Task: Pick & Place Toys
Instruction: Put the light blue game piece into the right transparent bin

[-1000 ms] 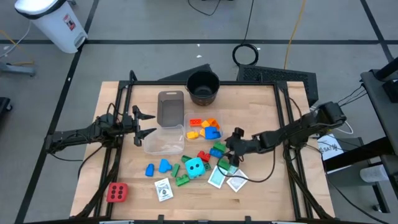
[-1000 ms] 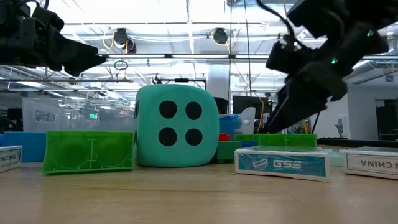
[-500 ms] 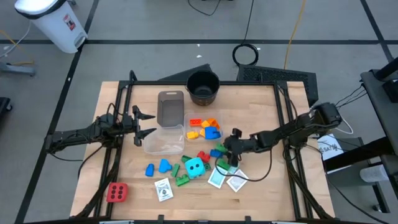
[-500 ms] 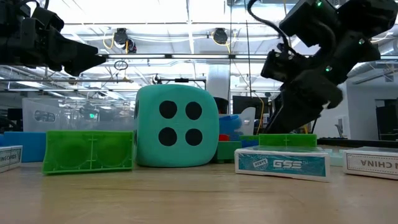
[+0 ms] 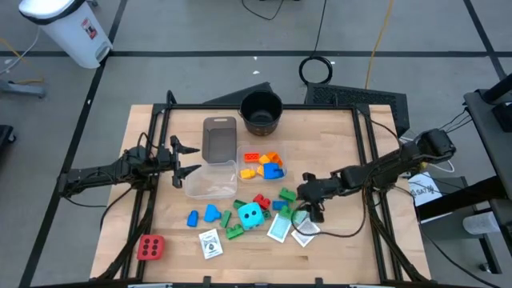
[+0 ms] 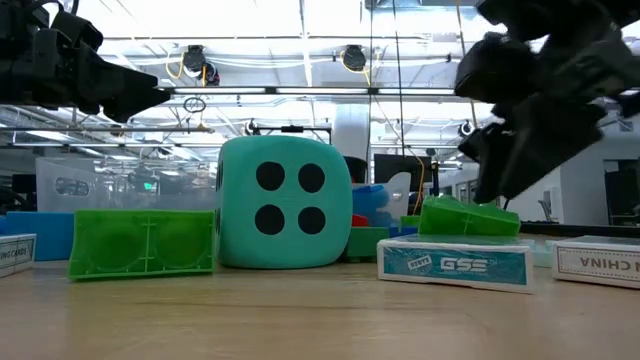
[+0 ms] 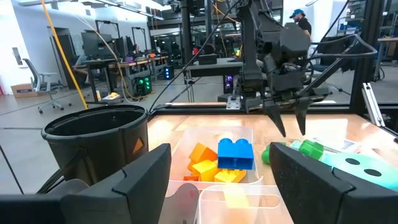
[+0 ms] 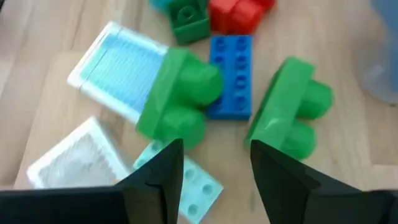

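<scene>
1. Two arms reach over the wooden counter (image 5: 160,136): the left gripper (image 5: 186,159) hovers beside a clear tub (image 5: 212,178), its fingers spread wide and holding nothing.
2. The right gripper (image 5: 310,210) sits low near the cluster of toys, above the white-bordered cards (image 5: 292,230). Its fingers (image 8: 155,177) are parted with nothing between them; how wide they stand is hard to judge.
3. In the right wrist view a green block (image 8: 177,98) lies tilted just ahead of the fingers, resting against a blue block (image 8: 231,73) and overlapping a card (image 8: 118,68). A second green block (image 8: 291,107) lies beside it.
4. The cyan dotted cube (image 5: 251,214) stands in the middle of the counter among the blocks, with a flat green block (image 6: 143,242) nearby in the low view.
5. The red dotted cube (image 5: 150,248) sits well apart, near the front left corner.
6. Another clear tub (image 5: 262,164) holds orange, yellow and blue blocks.
7. A black round pot (image 5: 261,110) stands at the back edge.
</scene>
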`<act>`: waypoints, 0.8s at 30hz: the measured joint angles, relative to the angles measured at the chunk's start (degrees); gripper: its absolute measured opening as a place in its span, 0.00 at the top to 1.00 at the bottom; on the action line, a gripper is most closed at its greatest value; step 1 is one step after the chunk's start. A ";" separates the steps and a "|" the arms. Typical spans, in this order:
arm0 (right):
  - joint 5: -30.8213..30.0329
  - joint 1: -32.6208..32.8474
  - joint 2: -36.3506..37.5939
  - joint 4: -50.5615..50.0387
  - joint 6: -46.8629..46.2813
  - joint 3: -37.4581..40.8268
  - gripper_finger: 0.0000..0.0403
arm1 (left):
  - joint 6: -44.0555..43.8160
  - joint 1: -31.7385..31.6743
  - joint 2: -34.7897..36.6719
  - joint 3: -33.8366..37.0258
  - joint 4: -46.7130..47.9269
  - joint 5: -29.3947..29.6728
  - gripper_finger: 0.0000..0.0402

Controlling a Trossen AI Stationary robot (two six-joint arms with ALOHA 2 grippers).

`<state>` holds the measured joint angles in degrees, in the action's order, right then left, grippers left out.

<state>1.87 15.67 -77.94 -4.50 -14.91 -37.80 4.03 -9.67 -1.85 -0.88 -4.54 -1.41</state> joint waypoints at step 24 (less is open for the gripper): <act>-15.74 2.39 -3.28 -14.95 -17.66 0.04 0.78 | 0.00 0.01 0.00 0.01 0.00 0.00 0.32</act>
<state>-13.87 18.06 -81.23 -19.45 -32.57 -37.76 4.03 -9.66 -1.85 -0.87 -4.54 -1.41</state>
